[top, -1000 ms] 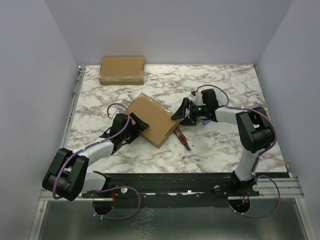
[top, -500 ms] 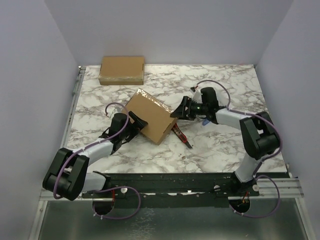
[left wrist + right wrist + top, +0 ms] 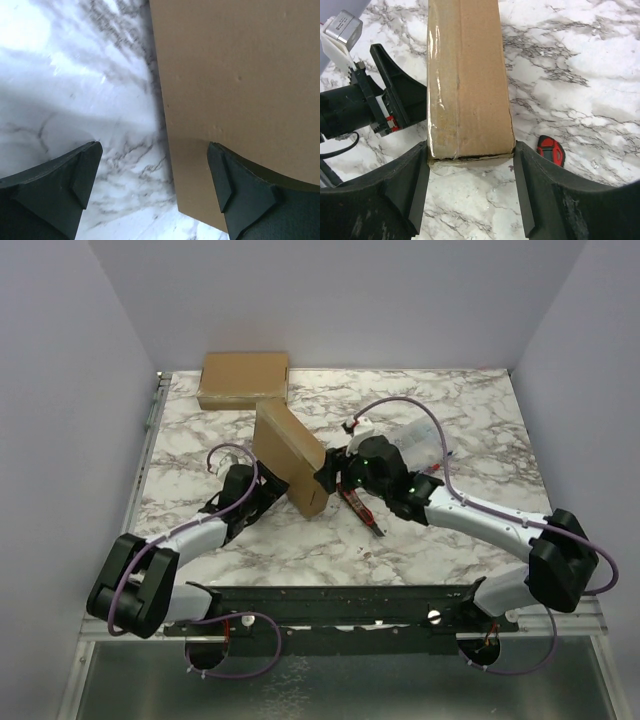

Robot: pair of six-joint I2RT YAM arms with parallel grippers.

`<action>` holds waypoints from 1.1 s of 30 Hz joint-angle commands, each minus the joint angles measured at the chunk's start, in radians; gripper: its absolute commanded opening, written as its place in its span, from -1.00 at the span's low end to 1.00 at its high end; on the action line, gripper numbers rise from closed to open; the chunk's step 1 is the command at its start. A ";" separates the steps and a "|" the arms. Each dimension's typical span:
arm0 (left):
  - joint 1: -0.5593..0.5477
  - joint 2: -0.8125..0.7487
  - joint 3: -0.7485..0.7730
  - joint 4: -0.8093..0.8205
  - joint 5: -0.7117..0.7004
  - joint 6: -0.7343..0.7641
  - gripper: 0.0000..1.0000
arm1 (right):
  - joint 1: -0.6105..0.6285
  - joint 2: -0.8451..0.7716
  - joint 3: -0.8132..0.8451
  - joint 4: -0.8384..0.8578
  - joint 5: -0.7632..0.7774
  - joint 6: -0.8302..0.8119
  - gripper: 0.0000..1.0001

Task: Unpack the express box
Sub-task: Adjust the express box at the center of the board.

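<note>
"What has changed?"
"The express box (image 3: 465, 75), flat a second ago, now stands on edge. The right gripper (image 3: 470, 152) has clenched across its near end."
"And the left gripper (image 3: 152, 150)?"
"Spread wide, gripping nothing, the box's edge between its jaws. The taped seam probably comes next."

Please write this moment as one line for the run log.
right fingers: clamped on box, box tilted up | left fingers: open beside box | knife: on table
</note>
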 commanded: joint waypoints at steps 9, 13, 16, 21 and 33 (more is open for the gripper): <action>0.018 -0.442 -0.137 -0.476 -0.027 -0.067 0.98 | 0.174 0.012 0.163 -0.231 0.052 0.055 1.00; 0.022 -0.556 -0.090 -0.604 -0.055 -0.074 0.98 | 0.174 -0.046 0.213 -0.310 0.033 0.069 1.00; 0.023 -0.609 -0.072 -0.667 -0.053 -0.075 0.97 | 0.174 -0.113 0.223 -0.339 0.039 0.054 1.00; 0.024 -0.701 -0.047 -0.718 -0.028 -0.035 0.96 | 0.139 -0.185 0.194 -0.376 0.237 0.031 1.00; 0.024 -0.804 0.183 -0.724 0.040 0.198 0.96 | -0.166 0.060 0.028 -0.350 -0.022 0.048 0.70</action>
